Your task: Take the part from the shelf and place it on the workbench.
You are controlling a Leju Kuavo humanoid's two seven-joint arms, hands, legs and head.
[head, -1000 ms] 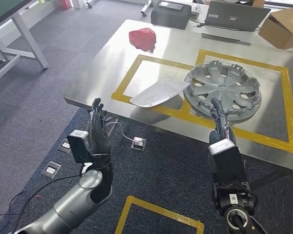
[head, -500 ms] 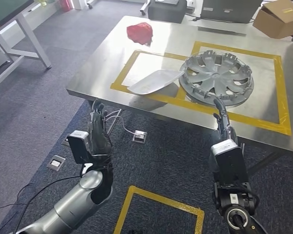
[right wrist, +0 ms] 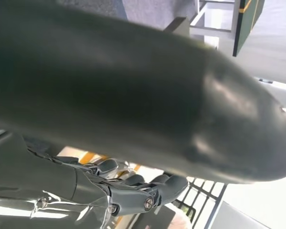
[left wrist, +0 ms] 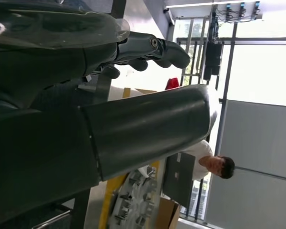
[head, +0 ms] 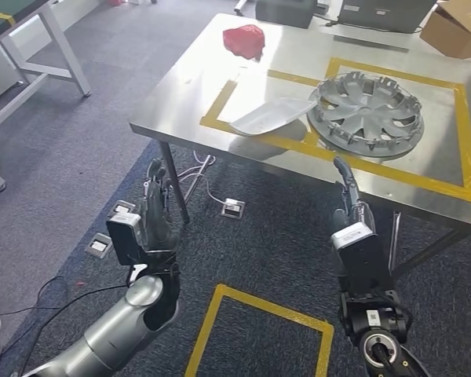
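Left robot hand (head: 155, 210) and right robot hand (head: 347, 198) empty, fingers apparently extended; hubcap (head: 366, 112) on workbench (head: 180, 98).

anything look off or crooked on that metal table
The flat silver panel lies askew across the yellow tape line, one end tilted up against the wheel cover. A crumpled red cloth sits outside the taped area. Nothing looks spilled or broken.

It was a workshop-like lab: a steel workbench (head: 180, 94) with yellow tape, grey carpet floor (head: 55, 173), open laptop (head: 387, 12).
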